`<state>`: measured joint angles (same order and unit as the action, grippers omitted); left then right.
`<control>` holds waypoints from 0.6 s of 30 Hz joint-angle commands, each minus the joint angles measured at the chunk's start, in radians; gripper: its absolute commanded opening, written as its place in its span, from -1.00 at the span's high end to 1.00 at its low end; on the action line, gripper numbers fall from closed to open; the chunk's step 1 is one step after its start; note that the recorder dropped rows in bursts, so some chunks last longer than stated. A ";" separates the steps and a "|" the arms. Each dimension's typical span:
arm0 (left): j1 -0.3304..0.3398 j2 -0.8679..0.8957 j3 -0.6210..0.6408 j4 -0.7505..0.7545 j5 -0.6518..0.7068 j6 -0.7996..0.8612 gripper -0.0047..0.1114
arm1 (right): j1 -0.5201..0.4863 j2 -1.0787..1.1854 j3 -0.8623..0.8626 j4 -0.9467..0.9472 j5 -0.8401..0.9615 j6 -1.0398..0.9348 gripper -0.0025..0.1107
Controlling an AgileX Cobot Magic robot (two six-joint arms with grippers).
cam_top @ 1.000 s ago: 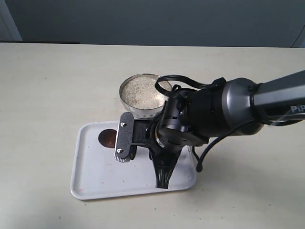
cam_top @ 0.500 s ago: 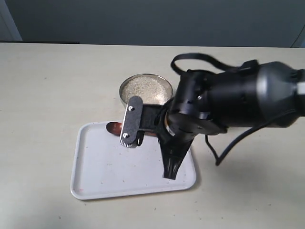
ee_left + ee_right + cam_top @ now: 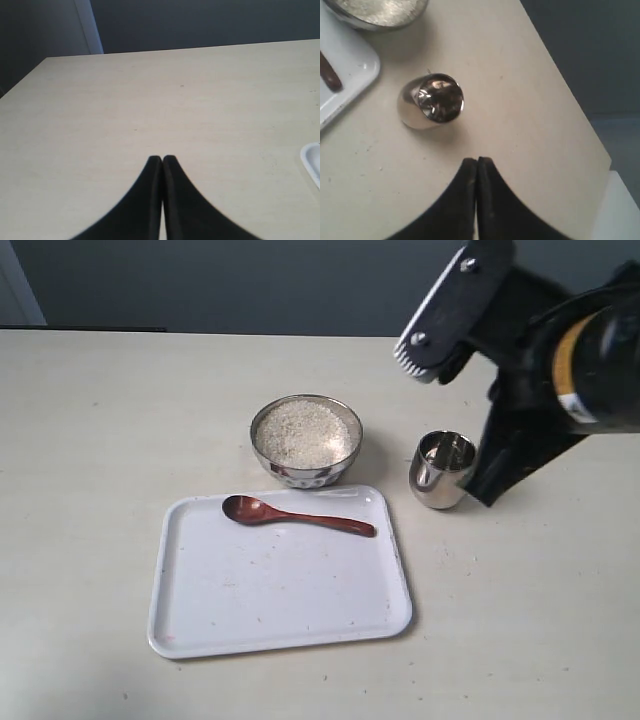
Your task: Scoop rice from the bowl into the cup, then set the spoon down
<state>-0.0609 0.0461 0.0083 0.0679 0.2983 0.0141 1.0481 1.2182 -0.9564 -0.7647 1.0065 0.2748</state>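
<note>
The dark wooden spoon [image 3: 298,517] lies flat on the white tray [image 3: 250,610], free of both grippers. Behind the tray stands the steel bowl [image 3: 300,476], full of white rice [image 3: 303,432]. To its right the small steel cup [image 3: 442,472] stands upright; its inside looks shiny and I see no grains in it. My right gripper [image 3: 482,498] hangs raised beside the cup, on its right, and is shut on nothing [image 3: 477,160]. The right wrist view shows the cup [image 3: 432,102] and the end of the spoon handle [image 3: 330,75]. My left gripper [image 3: 162,158] is shut and empty over bare table.
The bulky right arm [image 3: 560,350] fills the upper right of the exterior view. A corner of the tray [image 3: 312,160] shows in the left wrist view. The table's edge [image 3: 565,90] runs well away from the cup in the right wrist view.
The right gripper has let go of the spoon, which now lies on the tray. The arm has risen and swung away to the right, uncovering the cup.
</note>
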 commanded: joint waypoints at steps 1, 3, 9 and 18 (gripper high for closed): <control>-0.002 0.001 -0.008 0.002 -0.010 -0.005 0.91 | -0.002 -0.146 0.005 0.028 0.064 0.018 0.96; -0.002 0.001 -0.008 0.002 -0.010 -0.005 0.91 | -0.002 -0.203 0.005 0.045 0.048 0.045 0.96; -0.002 0.001 -0.008 0.002 -0.008 -0.005 0.91 | -0.002 -0.328 0.005 0.114 -0.022 0.146 0.96; -0.002 0.001 -0.008 0.002 -0.008 -0.005 0.91 | -0.002 -0.354 0.005 0.065 -0.007 0.146 0.96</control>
<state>-0.0609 0.0461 0.0083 0.0679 0.2983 0.0141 1.0481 0.8728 -0.9527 -0.6647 0.9922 0.4155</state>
